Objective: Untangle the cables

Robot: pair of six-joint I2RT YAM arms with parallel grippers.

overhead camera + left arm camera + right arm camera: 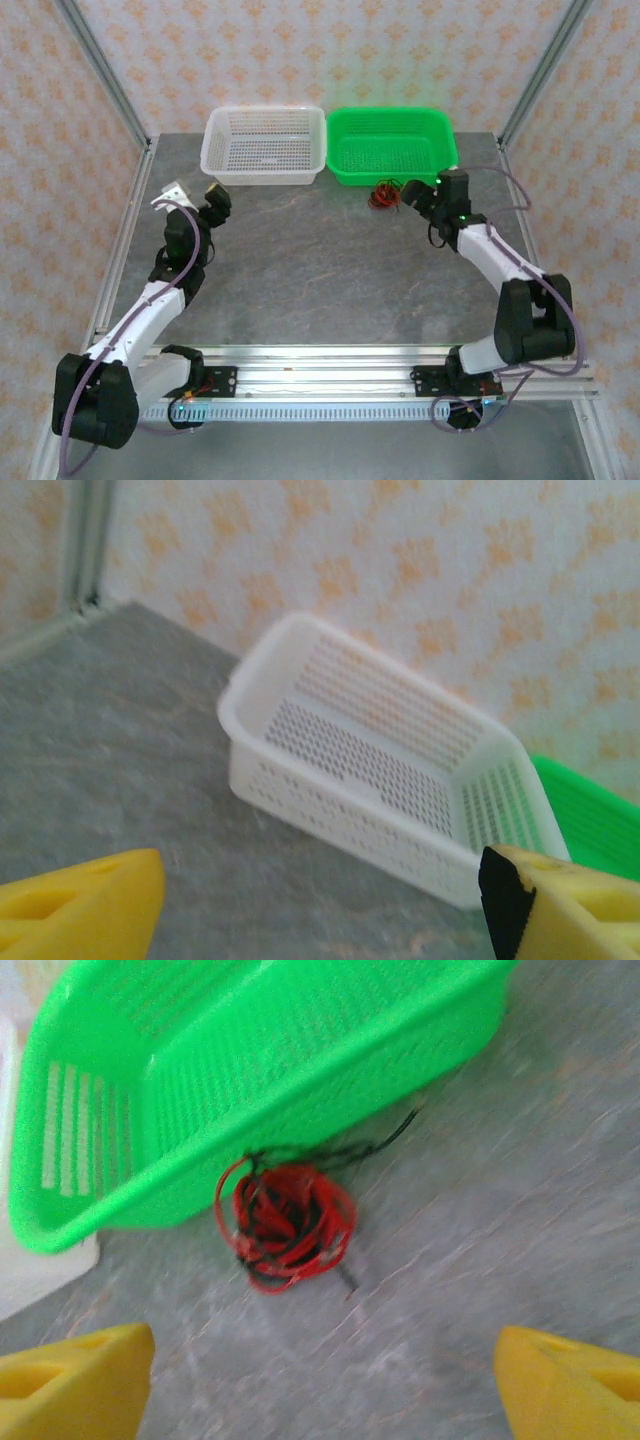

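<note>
Seen from above, the cables (383,195) are only a small dark-red knot right of centre. It lies on the grey, stone-patterned worktop (300,270), just below the front wall of the green basket (350,172). The right wrist view shows more: thin glossy red wires looped into a tight coil, with black strands threaded through it. One black end trails up along the basket's base, and the coil lies against or just beside the slotted plastic wall. The right tool (320,1380) is spread, its yellow fingers at the lower corners with nothing between them. The left wrist view shows the white basket (330,800), perforated plastic with rounded corners. The left tool (320,905) is likewise spread wide over bare worktop.
</note>
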